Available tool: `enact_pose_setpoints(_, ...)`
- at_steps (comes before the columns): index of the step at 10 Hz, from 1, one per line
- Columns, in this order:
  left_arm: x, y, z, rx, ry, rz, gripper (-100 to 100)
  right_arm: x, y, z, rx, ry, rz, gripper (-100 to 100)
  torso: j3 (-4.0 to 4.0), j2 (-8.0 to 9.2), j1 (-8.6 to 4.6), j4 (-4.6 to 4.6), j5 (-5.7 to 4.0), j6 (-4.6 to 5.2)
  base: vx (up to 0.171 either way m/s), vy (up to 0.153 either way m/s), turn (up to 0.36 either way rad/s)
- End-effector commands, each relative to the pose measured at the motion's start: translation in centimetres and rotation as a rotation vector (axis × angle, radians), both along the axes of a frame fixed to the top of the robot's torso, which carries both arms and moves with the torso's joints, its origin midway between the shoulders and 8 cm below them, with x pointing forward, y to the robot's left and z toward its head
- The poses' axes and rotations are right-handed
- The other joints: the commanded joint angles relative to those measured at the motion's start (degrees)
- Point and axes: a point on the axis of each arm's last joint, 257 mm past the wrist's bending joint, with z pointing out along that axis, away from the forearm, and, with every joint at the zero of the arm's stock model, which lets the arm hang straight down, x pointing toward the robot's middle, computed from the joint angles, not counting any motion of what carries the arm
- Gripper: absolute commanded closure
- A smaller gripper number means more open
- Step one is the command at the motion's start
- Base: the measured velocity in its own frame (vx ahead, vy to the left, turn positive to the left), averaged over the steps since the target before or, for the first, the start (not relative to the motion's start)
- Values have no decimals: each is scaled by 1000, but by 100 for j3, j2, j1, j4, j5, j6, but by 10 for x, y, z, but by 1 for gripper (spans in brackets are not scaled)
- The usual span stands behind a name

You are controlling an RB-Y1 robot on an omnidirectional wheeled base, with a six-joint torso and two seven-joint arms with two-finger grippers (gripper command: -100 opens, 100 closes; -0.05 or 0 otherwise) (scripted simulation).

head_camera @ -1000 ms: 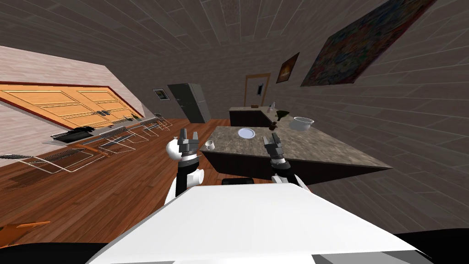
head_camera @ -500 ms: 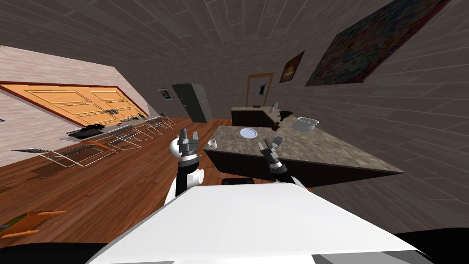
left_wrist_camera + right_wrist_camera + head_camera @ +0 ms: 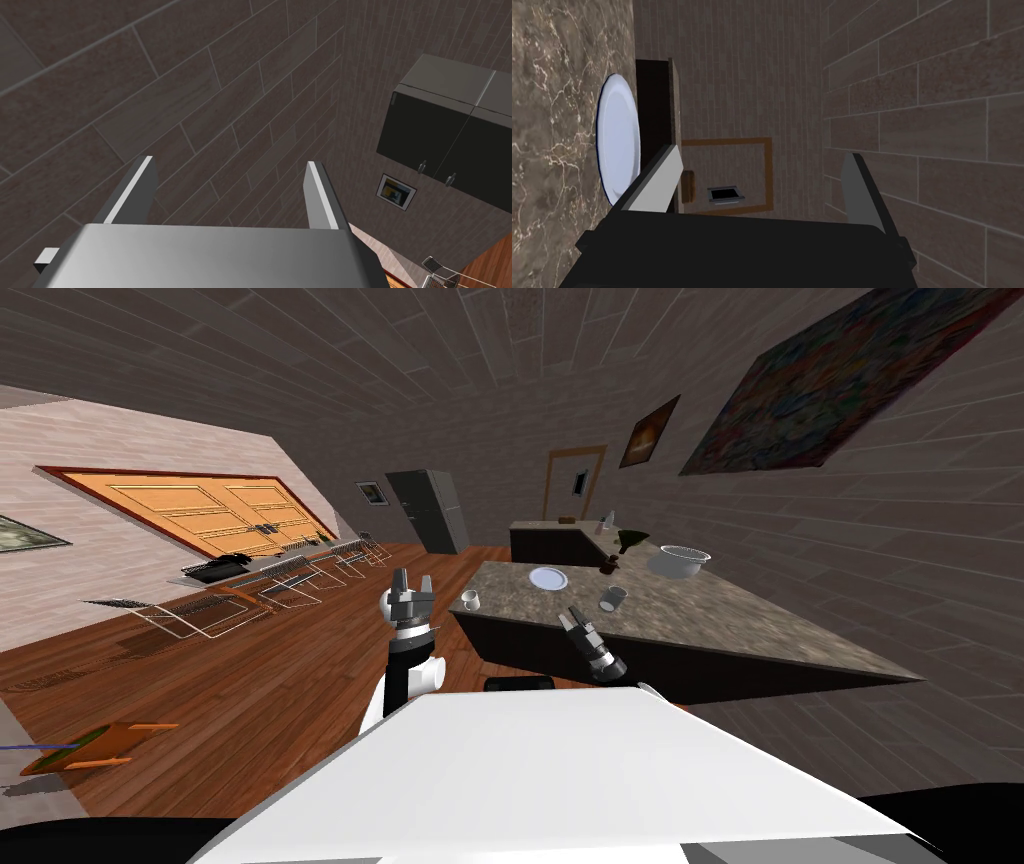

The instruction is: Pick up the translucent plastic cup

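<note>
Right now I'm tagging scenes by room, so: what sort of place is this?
Most likely a home kitchen: a marbled stone counter carrying a white plate, a cup and a bowl, and a dark fridge-like cabinet by the far wall.

Setting: home kitchen, open to a living area. Evidence: stone-topped counter [image 3: 720, 618] carrying a white plate [image 3: 548, 578], bowl [image 3: 680, 560] and translucent cup [image 3: 613, 598]; dark fridge [image 3: 432, 510] at the far wall; wooden floor [image 3: 250, 688]; panelled double doors [image 3: 200, 513]; large framed painting [image 3: 840, 383] on tiled wall
</note>
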Motion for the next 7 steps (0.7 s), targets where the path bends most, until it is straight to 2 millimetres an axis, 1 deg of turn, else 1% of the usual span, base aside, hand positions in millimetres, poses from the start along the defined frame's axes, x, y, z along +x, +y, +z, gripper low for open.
enact_pose_setpoints(1,0,0,0,0,0,0,0,-14,6,-32,-21,74,44,-100,0,0,0,0,0,0,-14,25,118)
enact_pose_setpoints(3,0,0,0,0,0,0,0,-16,3,-35,-49,81,60,-100,0,0,-2,0,0,0,-7,14,23)
enact_pose_setpoints(4,0,0,0,0,0,0,0,-29,6,-61,-65,147,93,-100,-1,-2,-5,0,-1,1,-10,20,127)
enact_pose_setpoints(5,0,0,0,0,0,0,0,-31,3,-63,-86,152,105,-100,-1,-1,-4,0,-1,-1,-10,16,73)
enact_pose_setpoints(6,0,0,0,0,0,0,0,-46,3,-89,-106,219,135,-100,0,-1,-3,0,-1,0,-10,20,170)
enact_pose_setpoints(7,0,0,0,0,0,0,0,-49,1,-91,-124,225,147,-100,-1,-1,-3,0,-1,-2,-12,16,55)
